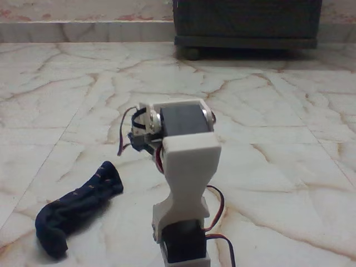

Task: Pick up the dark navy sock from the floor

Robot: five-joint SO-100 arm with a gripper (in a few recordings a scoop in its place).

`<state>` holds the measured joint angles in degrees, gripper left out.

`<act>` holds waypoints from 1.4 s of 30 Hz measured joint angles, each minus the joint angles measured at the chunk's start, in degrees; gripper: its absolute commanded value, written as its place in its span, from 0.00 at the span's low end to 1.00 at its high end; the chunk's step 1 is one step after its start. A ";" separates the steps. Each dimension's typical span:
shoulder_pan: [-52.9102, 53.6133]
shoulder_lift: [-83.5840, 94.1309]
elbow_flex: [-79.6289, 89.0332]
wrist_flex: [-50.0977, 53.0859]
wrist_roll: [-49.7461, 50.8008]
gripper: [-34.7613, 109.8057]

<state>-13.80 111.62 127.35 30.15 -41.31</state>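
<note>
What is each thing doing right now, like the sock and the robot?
Sock: lying loose and crumpled on the floor, left of the arm, nothing touching it.
Robot arm: upright, folded, away from the sock; gripper hidden behind it.
Floor: glossy, bare around the arm.
Cabinet: standing at the back, closed.

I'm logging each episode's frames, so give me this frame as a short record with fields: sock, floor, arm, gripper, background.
sock: dark navy sock lying bent on the floor, lower left of the fixed view
floor: glossy cream tiles with reddish-brown veins
arm: white arm folded, to the right of the sock, not touching it
gripper: cannot tell whether open or closed; not holding the sock
background: dark cabinet with a round foot
</note>
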 measured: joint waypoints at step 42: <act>-29.00 -71.98 -60.03 10.28 23.73 0.33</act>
<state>-42.80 39.64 67.32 40.43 -17.58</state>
